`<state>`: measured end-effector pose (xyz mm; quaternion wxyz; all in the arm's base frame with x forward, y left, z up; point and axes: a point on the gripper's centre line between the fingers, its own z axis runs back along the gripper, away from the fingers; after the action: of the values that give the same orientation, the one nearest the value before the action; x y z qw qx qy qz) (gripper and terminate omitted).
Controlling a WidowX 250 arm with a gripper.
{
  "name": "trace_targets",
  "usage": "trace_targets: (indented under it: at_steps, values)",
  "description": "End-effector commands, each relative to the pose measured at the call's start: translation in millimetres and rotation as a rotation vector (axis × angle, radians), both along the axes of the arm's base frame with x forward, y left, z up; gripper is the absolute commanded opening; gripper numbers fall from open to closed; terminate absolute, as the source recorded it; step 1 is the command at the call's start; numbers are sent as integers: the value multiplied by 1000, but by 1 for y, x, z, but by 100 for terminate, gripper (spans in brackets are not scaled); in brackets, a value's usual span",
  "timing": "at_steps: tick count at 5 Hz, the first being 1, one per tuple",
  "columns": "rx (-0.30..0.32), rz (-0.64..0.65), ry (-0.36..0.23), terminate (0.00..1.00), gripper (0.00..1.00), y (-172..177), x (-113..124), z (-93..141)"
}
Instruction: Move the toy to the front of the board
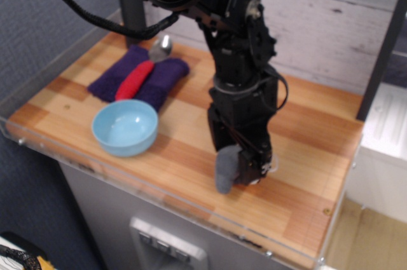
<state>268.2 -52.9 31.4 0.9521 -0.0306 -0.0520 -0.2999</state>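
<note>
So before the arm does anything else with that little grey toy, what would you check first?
1. Toy in the gripper: ok, the grey plush sits between the fingers.
2. Toy down on the board: cannot tell, its lower end is at the wood, but contact is blurred.
3. Toy near the front edge: ok, only a strip of board lies ahead of it.
4. Blue bowl out of the way: ok, well apart toward the board's other end.
5. Purple cloth and red-handled spoon: ok, at the back, away from the arm.
6. String loop free of the fingers: cannot tell, too blurred.
</note>
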Motion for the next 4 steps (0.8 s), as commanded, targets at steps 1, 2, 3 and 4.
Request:
trace_targets:
  at_steps: [1, 2, 3, 4]
  values:
    - [-129, -29, -192, 0, 100, -8, 10, 62]
    - [-193, -44, -330, 0, 100, -15, 17, 109]
    - [-188, 54, -433, 0, 100, -3, 25, 138]
    - [-139, 223, -475, 0, 100, 20, 31, 146]
